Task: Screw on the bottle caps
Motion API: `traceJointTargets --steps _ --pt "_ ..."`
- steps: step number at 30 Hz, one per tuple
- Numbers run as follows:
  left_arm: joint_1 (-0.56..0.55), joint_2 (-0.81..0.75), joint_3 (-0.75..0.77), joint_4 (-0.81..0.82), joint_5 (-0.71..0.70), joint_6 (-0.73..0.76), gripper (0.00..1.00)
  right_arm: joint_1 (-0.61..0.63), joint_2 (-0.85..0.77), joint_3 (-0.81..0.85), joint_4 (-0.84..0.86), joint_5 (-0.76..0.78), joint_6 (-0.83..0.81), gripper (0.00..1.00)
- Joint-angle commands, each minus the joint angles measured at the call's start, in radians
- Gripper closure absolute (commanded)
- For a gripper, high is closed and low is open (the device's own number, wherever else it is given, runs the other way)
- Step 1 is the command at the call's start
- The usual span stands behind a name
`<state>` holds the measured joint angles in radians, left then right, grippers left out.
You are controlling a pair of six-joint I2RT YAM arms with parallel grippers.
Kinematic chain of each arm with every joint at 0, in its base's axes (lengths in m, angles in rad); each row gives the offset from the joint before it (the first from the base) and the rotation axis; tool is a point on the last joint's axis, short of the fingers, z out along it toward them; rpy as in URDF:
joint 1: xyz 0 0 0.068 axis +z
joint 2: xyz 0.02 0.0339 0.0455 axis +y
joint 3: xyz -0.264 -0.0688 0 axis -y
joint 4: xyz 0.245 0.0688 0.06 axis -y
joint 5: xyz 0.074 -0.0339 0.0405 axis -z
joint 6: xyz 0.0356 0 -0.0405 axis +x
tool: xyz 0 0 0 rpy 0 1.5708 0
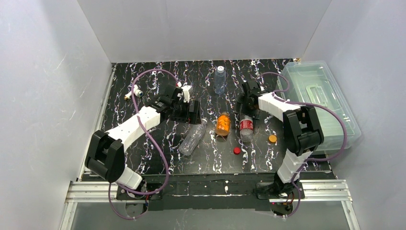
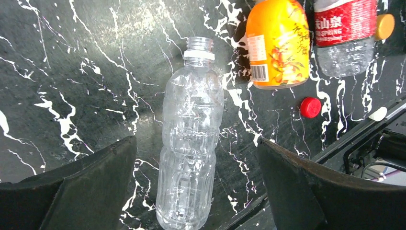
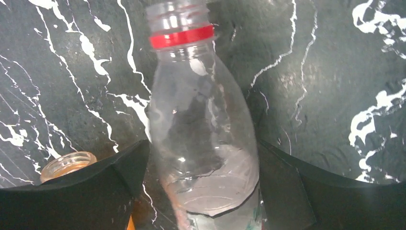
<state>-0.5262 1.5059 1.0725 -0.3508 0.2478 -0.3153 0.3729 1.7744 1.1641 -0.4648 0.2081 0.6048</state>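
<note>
A clear uncapped bottle [image 2: 191, 143] with a white neck ring lies on the black marbled table [image 1: 143, 158]. My left gripper [image 2: 196, 140] hovers open above it, near its neck end, with a gap on each side. A second uncapped bottle [image 3: 201, 120], with a red neck ring and a red label [image 1: 246, 127], lies between the fingers of my open right gripper [image 3: 203, 143]; the right finger is against its wall and a thin gap shows at the left one. A red cap [image 2: 310, 107] and an orange-yellow cap [image 2: 384, 26] lie loose nearer the front edge.
An orange bottle [image 1: 223, 123] lies uncapped between the two clear ones. A capped bottle [image 1: 219, 79] stands at the back. A white-and-brass fitting [image 1: 136, 91] rests at the back left. A clear lidded bin [image 1: 318, 100] fills the right side.
</note>
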Motion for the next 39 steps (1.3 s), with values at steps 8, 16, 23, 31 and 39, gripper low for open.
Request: traceJointTargets --steps 8,16,23,31,39 --pt "0.009 -0.069 0.106 -0.091 0.139 0.034 0.05 -0.069 0.098 0.131 0.053 -0.127 -0.127 0.26" --pt "0.008 -0.102 0.128 0.048 0.245 -0.059 0.05 -0.069 -0.059 0.226 -0.102 -0.130 -0.082 0.53" --pt "-0.026 -0.095 0.136 0.248 0.212 -0.200 0.02 0.016 -0.306 0.171 -0.039 -0.149 0.158 0.52" --pt "-0.108 -0.125 0.112 0.398 0.103 -0.217 0.02 0.251 -0.385 0.160 0.124 0.032 0.337 0.52" --pt "-0.125 -0.151 0.077 0.408 0.103 -0.193 0.02 0.353 -0.340 0.201 0.196 0.078 0.378 0.51"
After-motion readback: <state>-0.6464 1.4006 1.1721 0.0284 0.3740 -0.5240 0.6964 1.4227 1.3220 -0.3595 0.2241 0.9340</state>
